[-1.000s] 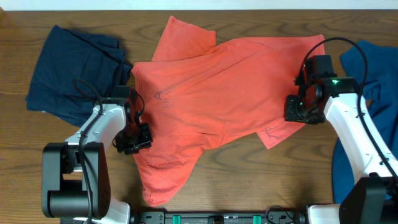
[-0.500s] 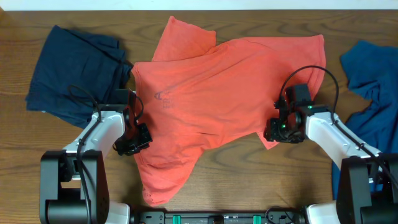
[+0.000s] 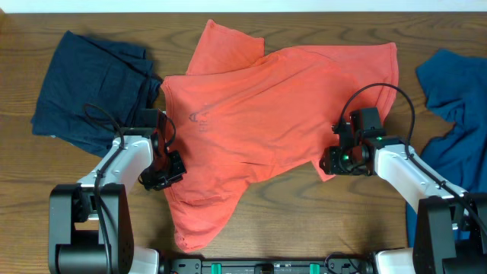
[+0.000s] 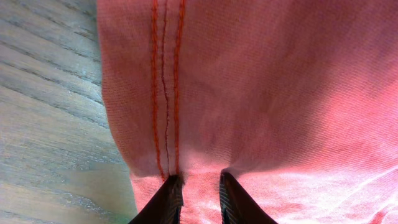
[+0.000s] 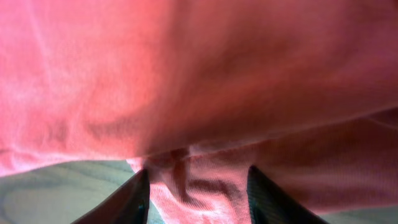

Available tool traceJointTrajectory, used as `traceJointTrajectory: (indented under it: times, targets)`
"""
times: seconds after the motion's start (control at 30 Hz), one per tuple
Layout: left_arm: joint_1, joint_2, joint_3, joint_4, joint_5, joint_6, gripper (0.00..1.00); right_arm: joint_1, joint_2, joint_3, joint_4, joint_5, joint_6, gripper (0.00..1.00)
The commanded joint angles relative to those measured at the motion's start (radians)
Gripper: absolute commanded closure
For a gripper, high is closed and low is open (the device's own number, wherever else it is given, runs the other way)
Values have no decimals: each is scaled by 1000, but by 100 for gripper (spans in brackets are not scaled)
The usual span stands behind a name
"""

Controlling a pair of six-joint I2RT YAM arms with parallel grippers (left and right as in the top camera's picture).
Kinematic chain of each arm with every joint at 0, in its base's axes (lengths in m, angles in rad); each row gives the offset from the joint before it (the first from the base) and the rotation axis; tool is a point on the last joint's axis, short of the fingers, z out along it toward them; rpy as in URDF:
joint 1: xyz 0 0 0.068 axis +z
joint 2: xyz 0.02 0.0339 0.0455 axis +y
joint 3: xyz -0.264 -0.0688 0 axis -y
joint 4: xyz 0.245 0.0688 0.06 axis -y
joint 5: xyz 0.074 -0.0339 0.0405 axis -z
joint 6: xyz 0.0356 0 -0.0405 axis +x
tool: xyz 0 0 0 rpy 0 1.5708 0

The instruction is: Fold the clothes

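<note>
Coral-red cotton T-shirt point(image 3: 281, 106) lies spread on the wooden worktop point(image 3: 304, 228), limp and light. Left tool point(image 4: 198, 180) rests part-open at its stitched hem; right tool point(image 5: 198, 177) gapes around an edge fold. Seams look the likeliest grip.

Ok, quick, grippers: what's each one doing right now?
Left gripper: partly open, at the hem of the coral T-shirt.
Right gripper: open, straddling a fold of the same shirt, not clamped.

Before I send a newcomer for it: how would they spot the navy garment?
On the wooden table, the coral-red T-shirt fills the middle. The navy garment lies beside it on the robot's left. It is the darkest cloth; the blue garment opposite is brighter.
</note>
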Motion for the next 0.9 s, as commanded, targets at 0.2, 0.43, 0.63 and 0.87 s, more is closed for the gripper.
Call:
traceJointTrajectory:
  times: [0.2, 0.43, 0.63, 0.87]
  targets:
    - [0, 51, -35, 62, -26, 2, 77, 6, 24, -35, 12, 126, 90, 99]
    - [0, 51, -35, 61, -26, 2, 77, -4, -31, 45, -60, 100, 69, 99]
    - [0, 51, -35, 65, -26, 2, 77, -20, -110, 141, -108, 161, 71, 80]
    - [0, 51, -35, 66, -26, 2, 72, -140, -124, 188, -72, 160, 222, 48]
